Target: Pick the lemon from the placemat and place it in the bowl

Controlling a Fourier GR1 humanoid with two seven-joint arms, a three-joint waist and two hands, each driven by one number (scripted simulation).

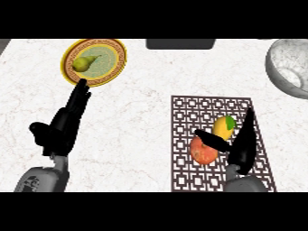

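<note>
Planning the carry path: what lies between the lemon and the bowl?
Nothing visible. From the lemon on the placemat toward the bowl at upper right there is only bare counter; the apple sits on the opposite side.

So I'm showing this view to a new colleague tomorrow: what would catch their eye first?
Probably the dark patterned placemat at lower right, where the right hand sits open around a lemon with an apple beside it. Next, the yellow-rimmed plate at upper left holding a pear, the left hand stretched toward it. A grey bowl sits at the far right edge.
</note>
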